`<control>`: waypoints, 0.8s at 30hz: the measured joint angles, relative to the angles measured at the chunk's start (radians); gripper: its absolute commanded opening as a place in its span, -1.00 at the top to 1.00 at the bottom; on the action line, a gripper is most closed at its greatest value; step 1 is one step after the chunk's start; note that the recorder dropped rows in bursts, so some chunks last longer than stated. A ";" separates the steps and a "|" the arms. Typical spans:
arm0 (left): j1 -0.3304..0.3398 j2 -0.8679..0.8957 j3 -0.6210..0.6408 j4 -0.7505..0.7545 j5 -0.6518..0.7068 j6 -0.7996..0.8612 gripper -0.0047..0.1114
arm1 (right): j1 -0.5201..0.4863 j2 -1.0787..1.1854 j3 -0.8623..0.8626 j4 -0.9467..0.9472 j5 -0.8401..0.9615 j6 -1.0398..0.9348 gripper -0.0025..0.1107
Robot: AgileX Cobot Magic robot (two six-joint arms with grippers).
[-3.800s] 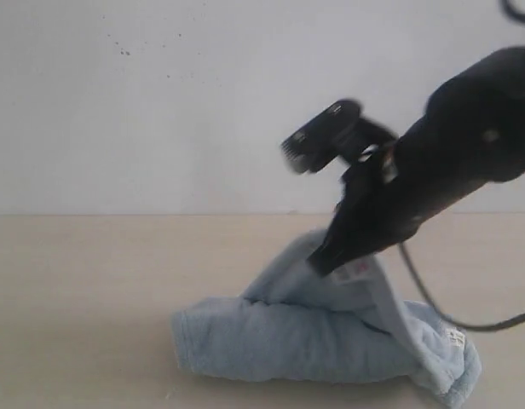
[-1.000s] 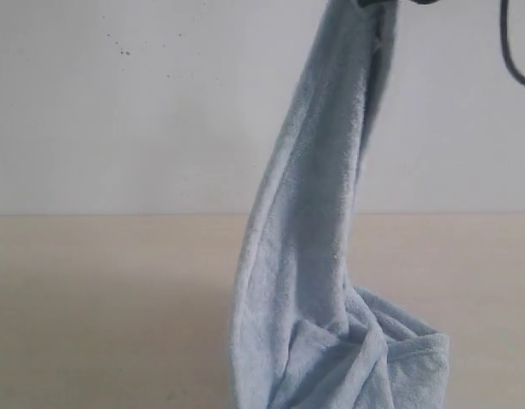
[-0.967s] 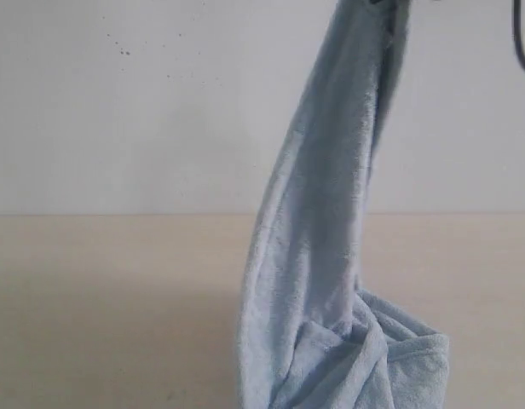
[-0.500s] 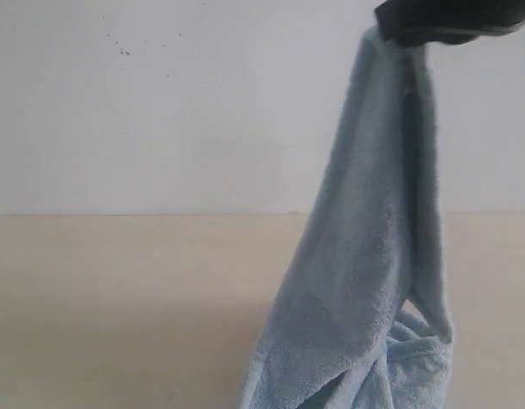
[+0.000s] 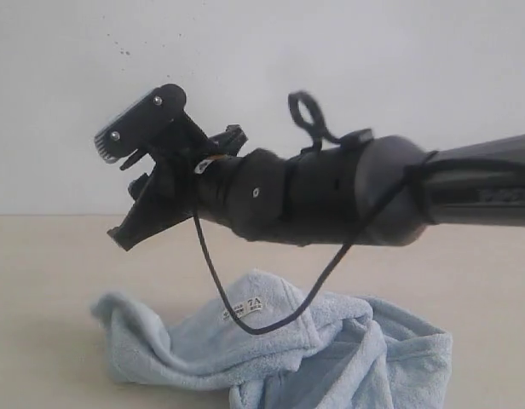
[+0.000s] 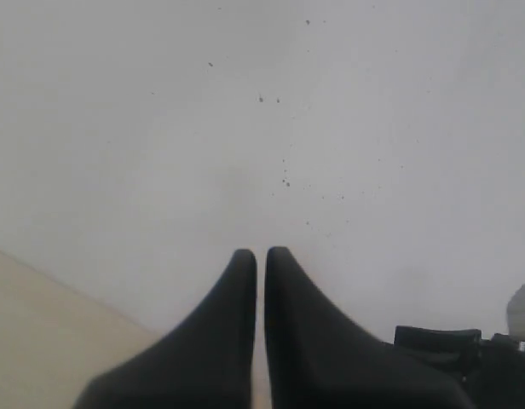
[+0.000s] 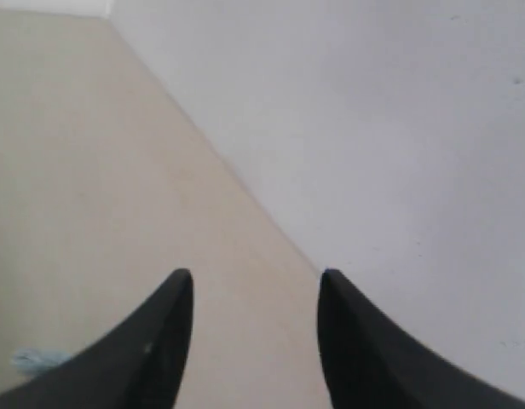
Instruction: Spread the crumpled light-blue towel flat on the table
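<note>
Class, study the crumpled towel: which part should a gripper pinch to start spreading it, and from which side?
Pinch the towel at its loose left-hand corner in the exterior view, coming down from above and the left. That corner sticks out clear of the bunched folds onto the table, so pulling it outward should probably open the heap.

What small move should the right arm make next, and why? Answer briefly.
Probably lower the right hand to the towel end below it and pinch there. The hand is open and empty, and the towel lies bunched on the table; drawing that end outward should start flattening it.
</note>
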 measured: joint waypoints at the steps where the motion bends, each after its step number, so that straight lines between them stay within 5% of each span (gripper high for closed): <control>1: 0.000 0.000 0.000 0.001 -0.002 0.000 0.85 | 0.000 0.028 -0.010 0.000 -0.052 0.012 -0.20; 4: 0.000 0.000 0.000 0.006 0.006 0.000 0.85 | 0.000 0.092 -0.027 0.001 -0.118 0.037 -0.26; 9: 0.000 0.000 0.000 0.011 0.059 0.025 0.85 | 0.000 0.066 -0.029 0.003 0.026 0.044 -0.26; 14: 0.000 0.000 0.000 0.010 0.085 0.039 0.85 | 0.002 -0.123 -0.034 -0.053 0.629 0.071 -0.26; 17: 0.000 0.000 0.000 0.009 0.115 -0.005 0.85 | 0.004 -0.205 -0.034 -0.280 0.886 0.217 -0.26; 24: 0.000 0.014 -0.140 0.092 0.185 -0.001 0.85 | -0.006 -0.287 -0.034 -1.160 1.309 0.754 -0.26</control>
